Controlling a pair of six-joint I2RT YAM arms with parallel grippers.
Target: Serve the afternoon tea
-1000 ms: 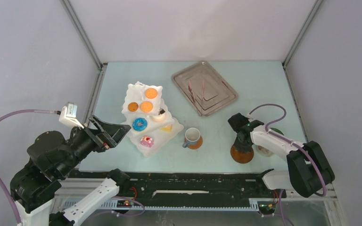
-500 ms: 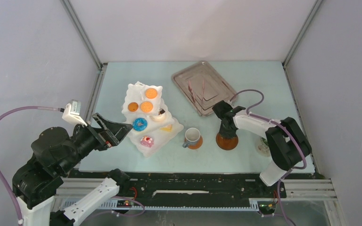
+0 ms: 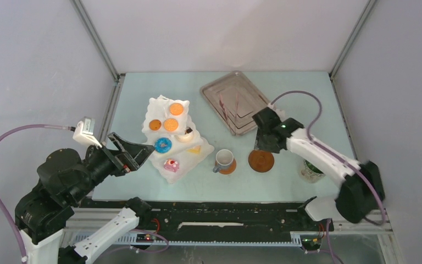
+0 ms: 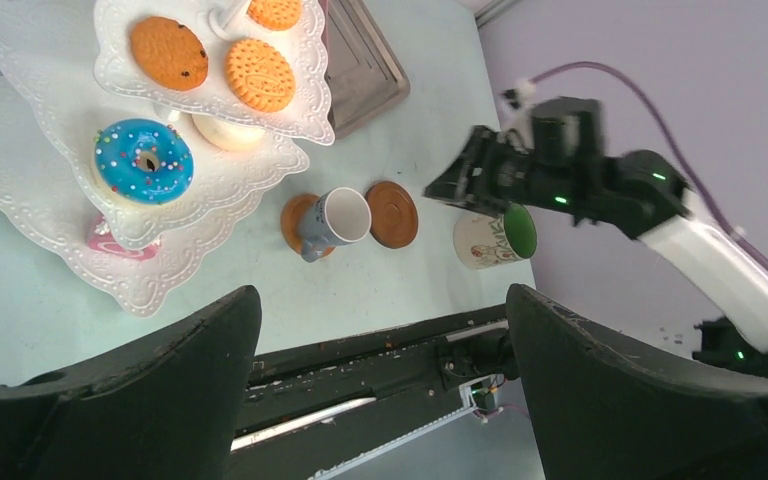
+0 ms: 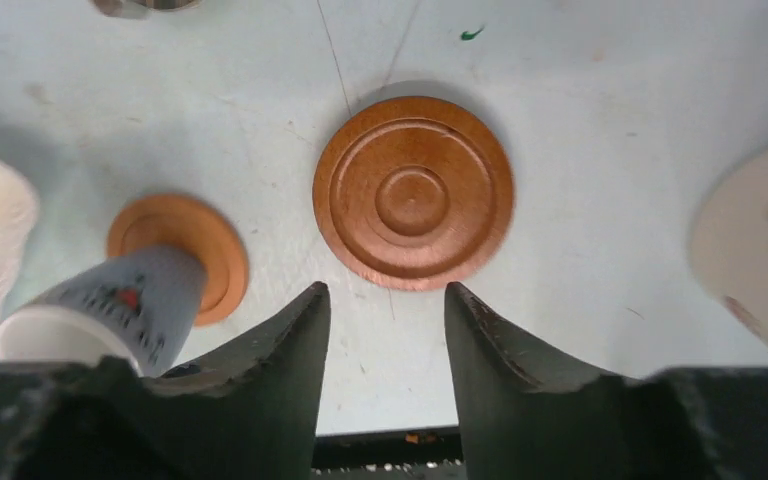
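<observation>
hovering your right hand (image 5: 385, 292), fingers apart and holding nothing, with the free brown coaster (image 5: 413, 192) lying flat on the tabletop (image 5: 580, 130) just ahead of it, you seem to have readied a seat for the green-lined mug (image 3: 311, 170) at the hand's right.

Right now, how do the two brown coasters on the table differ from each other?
The left coaster carries the small grey-blue cup; the right coaster is bare. The left coaster is partly hidden by that cup, while the right coaster shows its whole ringed face. The right coaster lies between the cup and the green-lined mug; the left coaster sits nearer the stand. Both are round, brown and flat on the table.
</observation>
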